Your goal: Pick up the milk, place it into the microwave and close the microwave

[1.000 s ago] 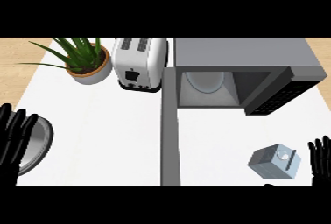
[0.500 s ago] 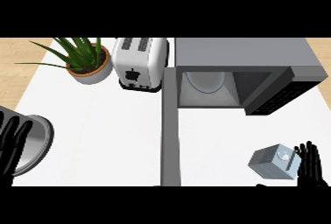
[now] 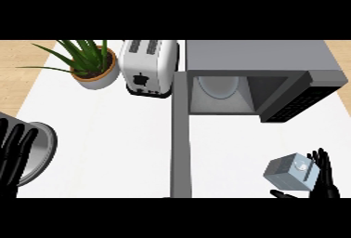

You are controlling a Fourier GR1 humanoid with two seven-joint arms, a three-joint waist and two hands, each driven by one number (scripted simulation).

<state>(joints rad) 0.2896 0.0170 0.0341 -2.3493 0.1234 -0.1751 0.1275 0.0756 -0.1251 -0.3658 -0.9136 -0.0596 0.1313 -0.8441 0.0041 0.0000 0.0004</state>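
The small grey-blue milk carton (image 3: 293, 173) stands on the white worktop (image 3: 109, 139), well short of the open grey microwave (image 3: 240, 88). The right hand (image 3: 322, 179) flanks it, fingers spread; contact is unclear. Closing off-centre could tip it.

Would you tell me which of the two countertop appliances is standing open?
The microwave, right of the toaster; its door swings toward the robot, exposing the cavity.

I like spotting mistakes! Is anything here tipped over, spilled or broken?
Nothing stands out. The milk stands unspilled beside the right hand, the microwave door hangs open ready for it, and the toaster and potted plant sit upright.
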